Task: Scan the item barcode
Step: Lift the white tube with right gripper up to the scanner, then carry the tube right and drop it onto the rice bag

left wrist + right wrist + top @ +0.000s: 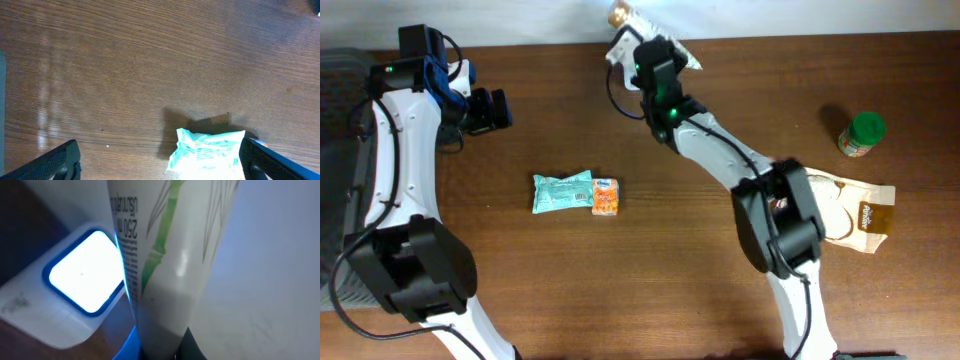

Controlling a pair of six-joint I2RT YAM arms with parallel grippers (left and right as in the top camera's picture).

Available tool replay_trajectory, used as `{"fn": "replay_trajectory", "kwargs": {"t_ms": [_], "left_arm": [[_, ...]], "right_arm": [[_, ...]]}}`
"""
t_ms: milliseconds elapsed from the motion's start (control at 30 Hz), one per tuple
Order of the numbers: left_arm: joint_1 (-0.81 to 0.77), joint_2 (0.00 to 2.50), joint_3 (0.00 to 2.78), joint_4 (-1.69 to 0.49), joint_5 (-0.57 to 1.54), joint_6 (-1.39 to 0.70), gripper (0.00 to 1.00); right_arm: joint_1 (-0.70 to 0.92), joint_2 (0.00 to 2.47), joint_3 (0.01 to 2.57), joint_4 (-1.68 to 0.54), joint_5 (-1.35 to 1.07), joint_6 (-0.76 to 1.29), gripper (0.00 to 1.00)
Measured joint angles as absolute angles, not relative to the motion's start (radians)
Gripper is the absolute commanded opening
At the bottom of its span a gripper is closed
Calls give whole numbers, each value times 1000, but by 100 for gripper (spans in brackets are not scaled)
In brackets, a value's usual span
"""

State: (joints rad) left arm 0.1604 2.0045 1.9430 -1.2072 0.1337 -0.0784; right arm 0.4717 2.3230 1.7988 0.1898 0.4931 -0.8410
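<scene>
**Tube held up to the glowing scanner**

At the far edge of the table [650,290] the right gripper [650,48] is clamped on the lower end of a white tube [175,255] printed with green bamboo stalks. The tube stands just beside the scanner [80,280] — a small white box whose window glows bright with a blue rim. Blue light falls along the edge of the tube that faces it; I cannot tell whether the two touch.

Over on the other side, the left gripper [496,110] hangs with its jaws wide apart and nothing between them. A teal packet [561,192] lies on the wood near it, with a small orange carton [606,197] touching its end. Well apart from these — beyond the right arm — stand a green-lidded jar [862,135] and a brown-and-white pouch [855,205].
</scene>
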Motion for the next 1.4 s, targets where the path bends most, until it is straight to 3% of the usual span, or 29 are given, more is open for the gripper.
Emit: {"fn": "replay_trajectory", "kwargs": {"t_ms": [267, 900, 1067, 1400], "left_arm": [[160, 2004, 1943, -1208, 134, -78, 99], [160, 2004, 1943, -1208, 134, -78, 99], [160, 2004, 1943, -1207, 134, -78, 99], [160, 2004, 1943, -1208, 134, -78, 99]], "right_arm": [[447, 2410, 1799, 263, 509, -941, 4], [447, 2432, 1799, 239, 625, -928, 4], [457, 2299, 1798, -38, 579, -763, 4], [466, 1784, 1809, -692, 128, -97, 4]]}}
